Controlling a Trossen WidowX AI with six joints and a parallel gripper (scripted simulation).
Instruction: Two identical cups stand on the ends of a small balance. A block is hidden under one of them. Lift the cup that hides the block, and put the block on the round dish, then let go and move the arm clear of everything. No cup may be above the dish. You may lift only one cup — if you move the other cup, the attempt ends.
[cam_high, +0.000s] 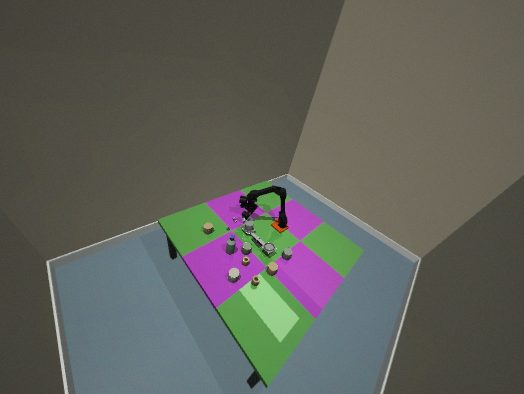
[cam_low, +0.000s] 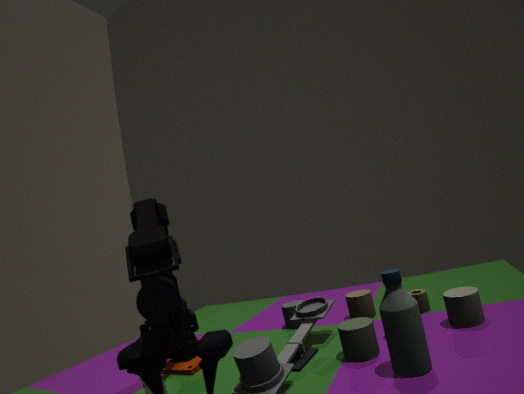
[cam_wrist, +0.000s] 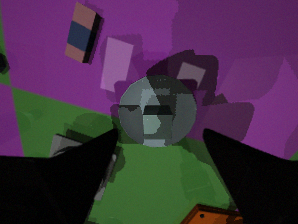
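My gripper (cam_low: 183, 390) (cam_wrist: 159, 132) is open, its fingers wide apart above the near side of the round dish (cam_wrist: 185, 111). A small grey-green block (cam_wrist: 154, 125) shows within the dish's outline between the fingers, touching neither; the wrist view does not fully show how it rests. The balance (cam_high: 257, 240) (cam_low: 301, 334) bears one grey cup (cam_high: 249, 226) (cam_low: 255, 361) on its near end in the exterior view. Its other end (cam_low: 326, 309) is bare. A similar grey cup (cam_high: 286, 254) (cam_low: 289, 316) stands on the table beyond that end. No cup is above the dish.
A bottle (cam_high: 230, 246) (cam_low: 406, 335) and a greenish cylinder (cam_high: 246, 248) (cam_low: 358, 340) stand beside the balance. A pale cylinder (cam_high: 233, 275) (cam_low: 464, 307) and tan cylinder (cam_high: 272, 268) (cam_low: 360, 304) stand farther off. A pink-and-blue bar (cam_wrist: 81, 35) lies beyond the dish.
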